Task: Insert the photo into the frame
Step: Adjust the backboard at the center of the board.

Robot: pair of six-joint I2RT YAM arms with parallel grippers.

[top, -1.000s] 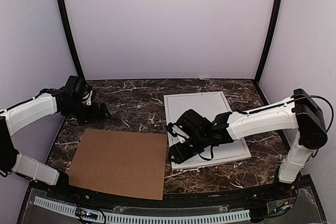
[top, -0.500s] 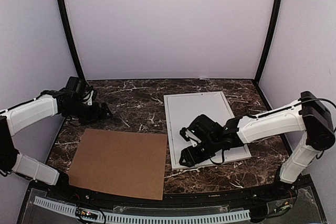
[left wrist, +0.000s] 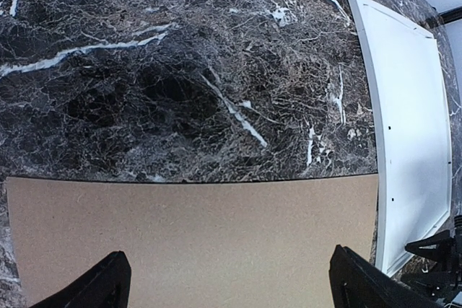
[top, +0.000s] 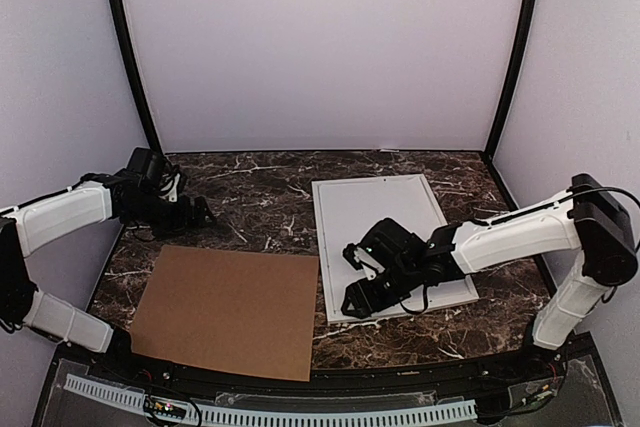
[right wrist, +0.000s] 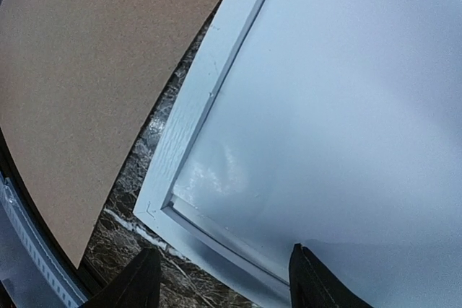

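- Right gripper (top: pixel 353 302) of mine hangs with its jaws apart, clamping nothing, over the near-left corner of the frame (right wrist: pixel 193 124).
- Inside the frame lies a flat white sheet (right wrist: pixel 346 106); whether it is the photo, I cannot tell.
- Left of the frame lies a cardboard sheet (top: pixel 230 307), and beyond that my left gripper (top: pixel 200 215) gapes empty.
- Since a second ago my right gripper has moved to the right, in over the frame from its left rail.

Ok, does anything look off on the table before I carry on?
Nothing is spilled or damaged. One oddity: no printed picture shows anywhere, and the frame shows only plain white inside. The cardboard sheet lies skewed, one corner nearly touching the frame's rail.
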